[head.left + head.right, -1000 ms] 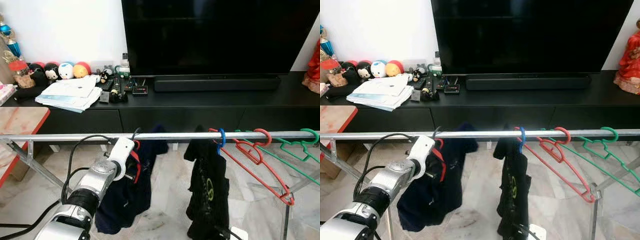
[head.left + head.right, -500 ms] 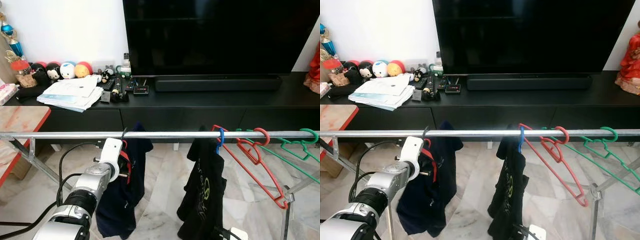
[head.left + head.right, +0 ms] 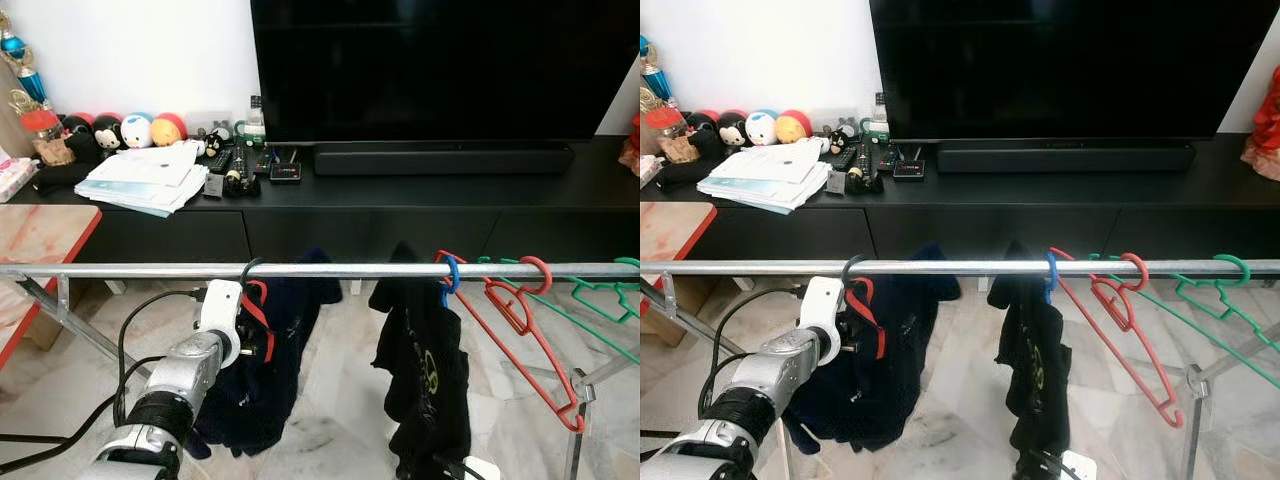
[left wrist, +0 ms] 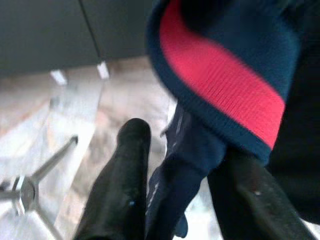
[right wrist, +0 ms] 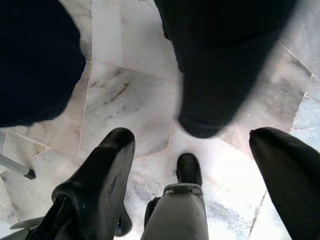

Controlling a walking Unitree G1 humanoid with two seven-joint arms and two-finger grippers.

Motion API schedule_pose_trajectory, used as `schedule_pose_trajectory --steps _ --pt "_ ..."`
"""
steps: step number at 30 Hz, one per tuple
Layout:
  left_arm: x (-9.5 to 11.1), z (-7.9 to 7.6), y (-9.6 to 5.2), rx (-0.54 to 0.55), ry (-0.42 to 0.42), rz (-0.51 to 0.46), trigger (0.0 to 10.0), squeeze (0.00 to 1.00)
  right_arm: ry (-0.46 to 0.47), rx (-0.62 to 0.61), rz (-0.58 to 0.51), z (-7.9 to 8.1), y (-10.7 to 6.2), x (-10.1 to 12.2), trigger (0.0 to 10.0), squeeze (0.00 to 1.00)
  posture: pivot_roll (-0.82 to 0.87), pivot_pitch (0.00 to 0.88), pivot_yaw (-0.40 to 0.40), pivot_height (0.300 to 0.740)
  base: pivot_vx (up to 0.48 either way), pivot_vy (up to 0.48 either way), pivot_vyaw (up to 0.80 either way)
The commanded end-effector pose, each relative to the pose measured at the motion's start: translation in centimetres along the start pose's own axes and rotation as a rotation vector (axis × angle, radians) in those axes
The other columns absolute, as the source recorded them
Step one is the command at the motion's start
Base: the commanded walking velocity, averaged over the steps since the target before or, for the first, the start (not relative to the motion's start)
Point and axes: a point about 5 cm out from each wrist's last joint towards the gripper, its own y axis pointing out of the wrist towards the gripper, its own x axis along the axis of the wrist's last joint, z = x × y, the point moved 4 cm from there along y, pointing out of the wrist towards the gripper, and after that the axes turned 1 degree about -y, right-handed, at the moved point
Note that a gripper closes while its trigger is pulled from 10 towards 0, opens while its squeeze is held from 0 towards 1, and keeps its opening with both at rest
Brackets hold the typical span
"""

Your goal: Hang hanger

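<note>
A living room with a pale marble floor [image 3: 330, 400] and a white wall holds a long black TV console [image 3: 420, 205], on which stand a large dark television [image 3: 440, 65], a black soundbar [image 3: 443, 160], a stack of papers [image 3: 145, 180], a row of round plush toys [image 3: 125, 130] and some remote controls [image 3: 225, 165]. In front of the console a silver clothes rail [image 3: 330, 270] runs across the view. The left gripper [image 4: 185, 195], raised just below the rail toward its left part, is at the dark navy garment [image 3: 265, 370] with its red trim [image 4: 222, 82], its two black fingers [image 4: 122, 190] apart. That garment sits on a hanger whose dark hook [image 3: 247, 268] curls over the rail right above the gripper, so the hanger hangs on the rail with the navy cloth draping down beside the silver left arm [image 3: 175, 385]. Further right on the rail a black garment with a green print [image 3: 425, 375] hangs from a blue hook [image 3: 448, 275]. Just beside it hangs an empty red hanger [image 3: 520, 320], and next to that a green hanger [image 3: 600, 300], both tilted toward the right. The right gripper [image 5: 195, 165] hangs low over the marble floor with its fingers [image 5: 100, 185] spread wide apart and nothing between them, the two dark garments above it and the robot's foot [image 5: 189, 170] below.
</note>
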Motion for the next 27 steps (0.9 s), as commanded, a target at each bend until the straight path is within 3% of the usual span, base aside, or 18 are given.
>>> schedule_pose_trajectory --steps 1,6,7,8,10,14,15,18,20,21,22,27 --pt "0.5 0.2 -0.4 -0.003 0.003 -0.032 10.0 1.0 -0.002 -0.001 0.02 -0.1 -0.1 -0.7 10.0 0.0 0.02 0.07 0.048 0.74 0.0 0.0 0.0" --pt "0.6 0.7 -1.9 -0.01 -0.01 -0.102 10.0 1.0 0.005 -0.004 0.019 -0.3 -0.2 -0.9 10.0 0.0 0.02 0.071 0.049 0.74 0.0 0.0 0.0" --pt "0.6 0.6 -2.7 -0.038 0.009 -0.152 10.0 1.0 -0.001 -0.005 0.021 -0.3 -0.2 -1.0 10.0 0.0 0.02 0.07 0.047 0.74 0.0 0.0 0.0" --pt "0.7 0.8 -3.5 -0.044 -0.039 -0.203 10.0 1.0 -0.002 -0.006 0.023 -0.4 -0.2 -1.1 10.0 0.0 0.02 0.07 0.047 0.74 0.0 0.0 0.0" --pt "0.7 0.9 -3.7 -0.042 -0.055 -0.212 10.0 1.0 -0.001 -0.006 0.024 -0.4 -0.2 -1.1 10.0 0.0 0.02 0.07 0.047 0.74 0.0 0.0 0.0" --pt "-0.8 2.7 -5.9 0.016 0.001 -0.257 10.0 1.0 -0.006 -0.002 0.026 -0.6 -0.3 -1.5 10.0 0.0 0.02 0.064 0.046 0.74 0.0 0.0 0.0" --pt "-1.8 3.8 -7.1 0.076 0.027 -0.273 10.0 0.04 -0.004 -0.006 0.028 -0.8 -0.4 -1.6 10.0 0.0 0.02 0.06 0.045 0.74 0.0 0.0 0.0" --pt "-4.6 5.5 -8.5 0.148 0.033 -0.224 10.0 0.0 -0.009 -0.001 0.025 -0.9 -0.4 -1.5 10.0 0.0 0.02 0.052 0.045 0.74 0.0 0.0 0.0" --pt "-10.8 8.6 -10.5 0.286 0.075 -0.033 10.0 0.0 -0.028 0.01 0.021 -0.7 -0.4 -1.4 10.0 0.0 0.02 0.04 0.04 0.74 0.0 0.0 0.0" --pt "-10.8 8.6 -10.5 0.286 0.075 -0.033 10.0 0.0 -0.028 0.01 0.021 -0.7 -0.4 -1.4 10.0 0.0 0.02 0.04 0.04 0.74 0.0 0.0 0.0" --pt "-13.3 9.9 -11.4 0.341 0.073 0.05 10.0 0.0 -0.026 0.011 0.02 -0.7 -0.4 -1.5 10.0 0.0 0.02 0.037 0.038 0.74 0.0 0.0 0.0" --pt "-18.3 11.1 -13.1 0.416 0.045 0.237 10.0 0.0 -0.036 0.017 0.017 -0.6 -0.4 -1.4 10.0 0.0 0.02 0.024 0.034 0.74 0.0 0.0 0.0"
